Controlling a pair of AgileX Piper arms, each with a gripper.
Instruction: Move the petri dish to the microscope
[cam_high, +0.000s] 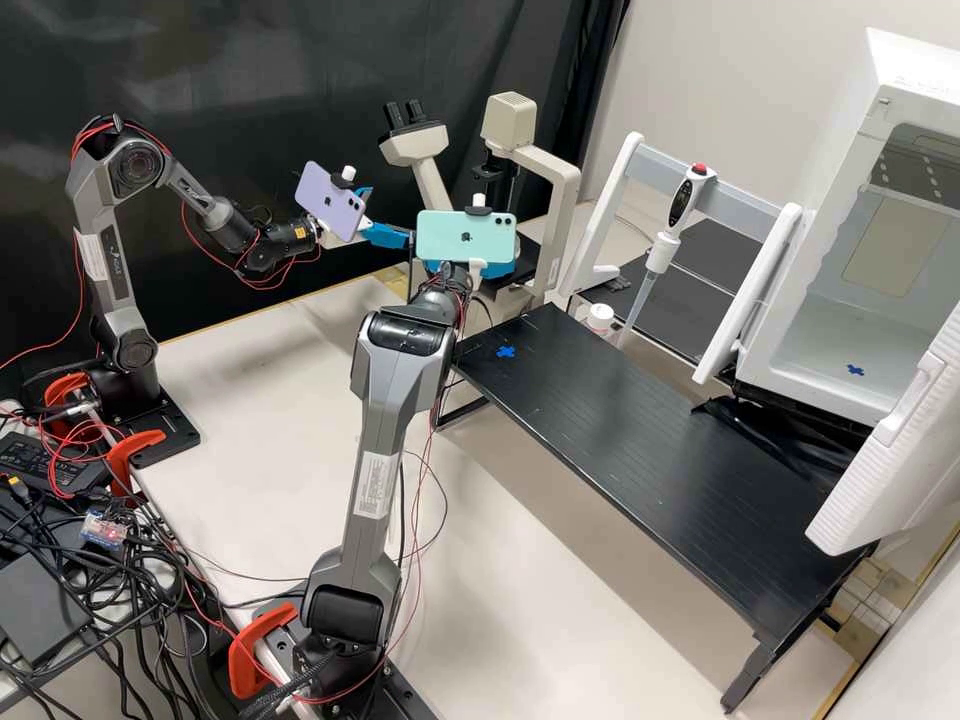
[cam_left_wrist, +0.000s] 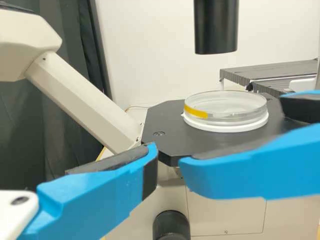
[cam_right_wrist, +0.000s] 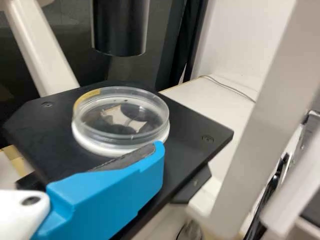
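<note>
Clear and glossy, one round, low-walled petri dish (cam_right_wrist: 125, 131) sits on one white ring (cam_left_wrist: 225, 127) on the flat, matt black stage (cam_left_wrist: 167, 117) of the microscope (cam_high: 560, 220), with one strip of yellow tape (cam_left_wrist: 196, 111) along its side. It lies just beside the right gripper (cam_high: 497, 270), whose two blue fingers are spread, dark pads on their inner faces; I cannot tell if either touches it. The left gripper (cam_high: 391, 214) also stands spread, pinching nothing, near the stage and apart from the dish. Above both hands' level hangs one smooth black cylinder (cam_left_wrist: 216, 30). Beyond the right gripper stands one slim pipette (cam_high: 682, 205); beside that gripper runs one long, finely ribbed black shelf (cam_high: 640, 430) bearing one blue cross (cam_high: 505, 352).
</note>
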